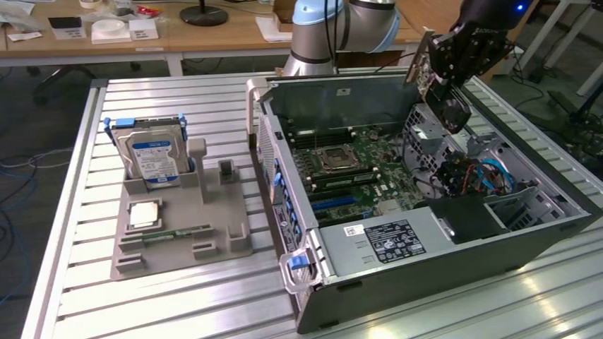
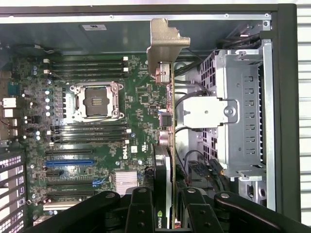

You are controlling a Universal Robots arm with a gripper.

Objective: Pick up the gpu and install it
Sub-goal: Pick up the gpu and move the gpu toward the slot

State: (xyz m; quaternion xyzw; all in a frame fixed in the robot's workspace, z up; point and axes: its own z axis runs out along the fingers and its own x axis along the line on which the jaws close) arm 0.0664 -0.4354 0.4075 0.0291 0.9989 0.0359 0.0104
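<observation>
Clamping the gpu (image 2: 163, 165), the hand (image 2: 167, 206) stands partly closed.

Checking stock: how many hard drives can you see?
1: the hard drive stands upright in the gray holder, at the exterior view's left of the computer case. More may be hidden inside it.

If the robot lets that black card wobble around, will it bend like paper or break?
Probably stiff: the gpu runs straight from the end effector to its metal bracket without sagging. Likely fragile too: small bare parts show along its edge. Held at one end, it might twist if bumped against the computer case.
</observation>
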